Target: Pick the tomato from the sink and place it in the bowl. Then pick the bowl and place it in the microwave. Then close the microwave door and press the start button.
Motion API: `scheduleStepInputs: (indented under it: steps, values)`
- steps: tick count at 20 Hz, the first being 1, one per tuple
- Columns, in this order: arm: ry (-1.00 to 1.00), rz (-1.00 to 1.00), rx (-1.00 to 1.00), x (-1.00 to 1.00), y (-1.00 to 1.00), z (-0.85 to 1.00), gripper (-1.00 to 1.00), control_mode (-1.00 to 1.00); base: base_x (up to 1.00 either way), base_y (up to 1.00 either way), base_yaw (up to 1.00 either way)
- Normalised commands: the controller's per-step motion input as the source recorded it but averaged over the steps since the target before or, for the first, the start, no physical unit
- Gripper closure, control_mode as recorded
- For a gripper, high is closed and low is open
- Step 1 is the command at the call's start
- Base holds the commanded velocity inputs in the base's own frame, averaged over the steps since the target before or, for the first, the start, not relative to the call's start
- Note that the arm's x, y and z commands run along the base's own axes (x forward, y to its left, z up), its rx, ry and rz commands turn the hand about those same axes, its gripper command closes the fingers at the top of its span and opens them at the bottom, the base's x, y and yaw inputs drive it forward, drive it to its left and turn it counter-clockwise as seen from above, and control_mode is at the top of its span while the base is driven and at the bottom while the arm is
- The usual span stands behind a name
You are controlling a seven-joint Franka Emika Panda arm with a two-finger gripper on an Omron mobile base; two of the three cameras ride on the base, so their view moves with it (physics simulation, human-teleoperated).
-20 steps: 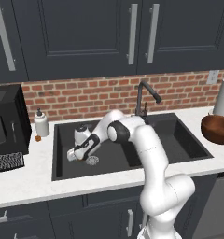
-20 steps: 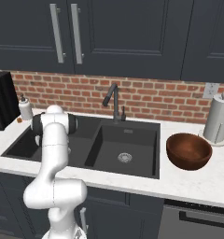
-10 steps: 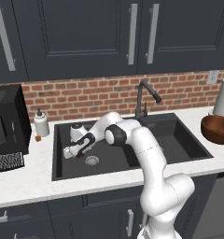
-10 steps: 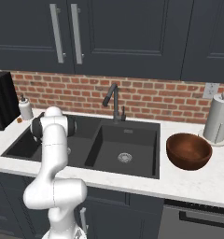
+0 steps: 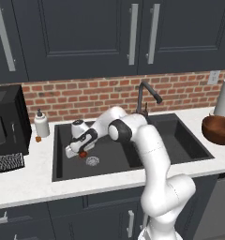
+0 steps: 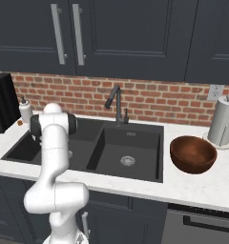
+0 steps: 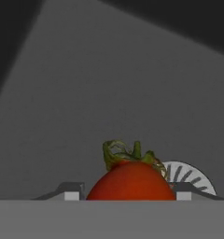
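The tomato (image 5: 83, 153), small and red with a green stem, is held just above the floor of the left basin of the black sink (image 5: 180, 136), beside the round silver drain (image 5: 92, 161). My gripper (image 5: 79, 152) reaches down into that basin. In the hand view the tomato (image 7: 130, 182) sits between my fingertips (image 7: 73, 191), which press against its two sides, so the gripper (image 7: 130, 195) is shut on it. The reddish-brown bowl (image 5: 217, 130) stands empty on the counter right of the sink (image 6: 130, 143); the bowl (image 6: 192, 153) is far from the hand. The microwave and its door are in view left of the sink.
A black curved faucet (image 5: 147, 93) rises behind the sink divider. A soap bottle (image 5: 41, 124) and a tiny orange object (image 5: 38, 138) stand left of the sink, next to the black microwave. A paper towel roll (image 6: 223, 121) stands behind the bowl.
The hand has risen a little in the left basin, lifting the tomato. Its jaws have narrowed from wide open to the tomato's sides.
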Motion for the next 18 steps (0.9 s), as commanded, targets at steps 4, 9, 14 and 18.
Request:
scheduleStepInputs:
  steps: [4,9,14,18]
  values:
    - [-0.11,0.12,0.00,-0.93,-0.26,0.90,1.00,-1.00,0.00,0.00,0.00]
    - [-0.17,0.16,-0.09,-1.00,-0.07,1.00,1.00,-1.00,0.00,0.00,0.00]
    - [-0.17,0.16,-0.14,-0.99,-0.09,1.00,1.00,-1.00,0.00,0.00,0.00]
    - [-0.04,0.09,-0.17,-0.75,-0.03,1.00,1.00,-1.00,0.00,0.00,0.00]
